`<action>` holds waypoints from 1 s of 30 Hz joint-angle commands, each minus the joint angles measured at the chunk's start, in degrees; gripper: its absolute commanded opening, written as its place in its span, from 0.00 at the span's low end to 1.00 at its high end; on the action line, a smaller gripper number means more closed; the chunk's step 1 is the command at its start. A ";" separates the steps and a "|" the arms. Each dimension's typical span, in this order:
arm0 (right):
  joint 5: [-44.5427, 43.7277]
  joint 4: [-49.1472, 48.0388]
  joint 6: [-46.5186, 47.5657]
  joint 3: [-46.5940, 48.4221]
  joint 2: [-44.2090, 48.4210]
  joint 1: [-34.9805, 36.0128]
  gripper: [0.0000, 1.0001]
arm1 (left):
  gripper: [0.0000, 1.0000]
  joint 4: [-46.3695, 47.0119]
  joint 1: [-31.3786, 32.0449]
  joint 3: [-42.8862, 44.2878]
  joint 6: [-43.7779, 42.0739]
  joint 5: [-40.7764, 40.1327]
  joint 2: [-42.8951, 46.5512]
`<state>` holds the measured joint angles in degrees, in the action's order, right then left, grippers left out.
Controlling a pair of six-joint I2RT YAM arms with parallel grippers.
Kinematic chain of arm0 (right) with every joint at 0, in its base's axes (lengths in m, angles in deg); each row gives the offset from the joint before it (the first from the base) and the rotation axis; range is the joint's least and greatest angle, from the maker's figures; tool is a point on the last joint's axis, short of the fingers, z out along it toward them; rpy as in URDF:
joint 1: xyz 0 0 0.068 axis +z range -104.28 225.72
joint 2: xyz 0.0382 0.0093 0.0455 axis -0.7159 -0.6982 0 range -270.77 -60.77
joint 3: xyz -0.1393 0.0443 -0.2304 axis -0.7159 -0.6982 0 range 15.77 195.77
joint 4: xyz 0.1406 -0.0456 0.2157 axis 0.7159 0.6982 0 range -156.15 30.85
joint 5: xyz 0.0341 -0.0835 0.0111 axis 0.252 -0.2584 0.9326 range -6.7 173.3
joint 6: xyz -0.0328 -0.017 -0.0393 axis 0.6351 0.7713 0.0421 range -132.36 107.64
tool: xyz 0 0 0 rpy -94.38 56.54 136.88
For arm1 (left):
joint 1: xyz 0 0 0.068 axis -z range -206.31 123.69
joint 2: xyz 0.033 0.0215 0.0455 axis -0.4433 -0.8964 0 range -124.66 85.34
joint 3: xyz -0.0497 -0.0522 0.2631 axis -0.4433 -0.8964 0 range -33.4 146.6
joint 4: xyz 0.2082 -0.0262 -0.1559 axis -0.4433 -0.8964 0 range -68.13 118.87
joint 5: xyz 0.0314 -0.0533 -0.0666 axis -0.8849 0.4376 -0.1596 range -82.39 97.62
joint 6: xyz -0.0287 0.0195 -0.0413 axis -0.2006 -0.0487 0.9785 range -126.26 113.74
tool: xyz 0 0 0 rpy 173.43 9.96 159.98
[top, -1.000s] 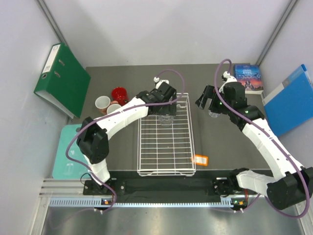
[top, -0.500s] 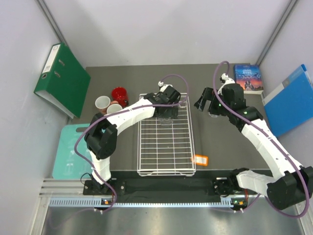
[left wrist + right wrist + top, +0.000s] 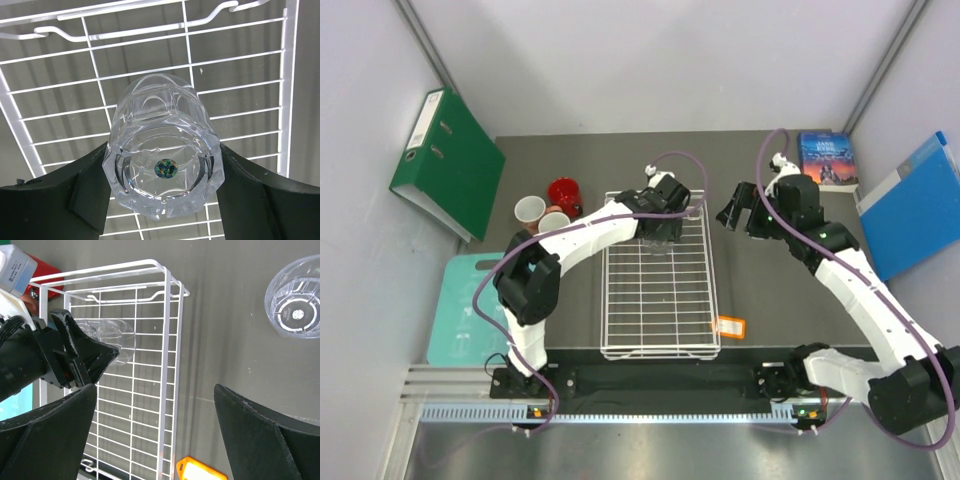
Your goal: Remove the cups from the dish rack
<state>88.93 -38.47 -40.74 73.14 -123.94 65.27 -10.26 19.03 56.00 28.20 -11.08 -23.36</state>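
There, the left gripper (image 3: pixel 162 170) is pinched on the clear glass (image 3: pixel 160 125) at the far end of the rack (image 3: pixel 288 100), the right gripper (image 3: pixel 155 390) gaping wide and empty, so I'd lift it straight up and level before swinging it away.

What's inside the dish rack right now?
One clear glass at the far end, between the left gripper's fingers. The rest of the rack shows bare wire. The patch under the left arm is covered, so I can't check there.

Green binder (image 3: pixel 448 165), teal mat (image 3: pixel 455 310): well left of left gripper (image 3: pixel 658 238). Book (image 3: pixel 827 160), blue folder (image 3: pixel 912 205): right of right gripper (image 3: pixel 743 220).
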 commanded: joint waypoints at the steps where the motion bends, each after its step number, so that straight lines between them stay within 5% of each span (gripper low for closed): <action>1: -2.90 -2.89 0.00 -0.75 3.58 1.36 1.00 | 0.00 1.33 -0.08 3.93 -1.41 -0.47 7.62; 4: -1.86 -8.41 -1.75 -5.65 7.44 1.37 1.00 | 0.00 10.02 -1.47 0.17 -0.45 5.13 14.29; 9: 6.90 -20.80 -5.90 -12.01 13.87 1.45 0.98 | 0.00 28.45 -8.15 -8.44 8.50 30.00 21.52; 14: 13.79 -21.88 -5.54 -11.22 12.73 1.45 0.98 | 0.00 50.62 -12.12 -16.71 23.27 51.01 21.26; 19: 15.90 -26.17 -7.21 -11.31 14.13 1.45 0.98 | 0.00 67.92 -12.12 -20.58 33.98 58.68 18.80; 30: 19.86 -32.77 -9.32 -8.94 11.32 1.54 0.96 | 0.00 77.02 -10.89 -23.31 40.78 62.47 16.95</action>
<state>106.48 -64.94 -48.92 60.90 -111.33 65.86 55.44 7.23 32.44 65.03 47.60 -6.88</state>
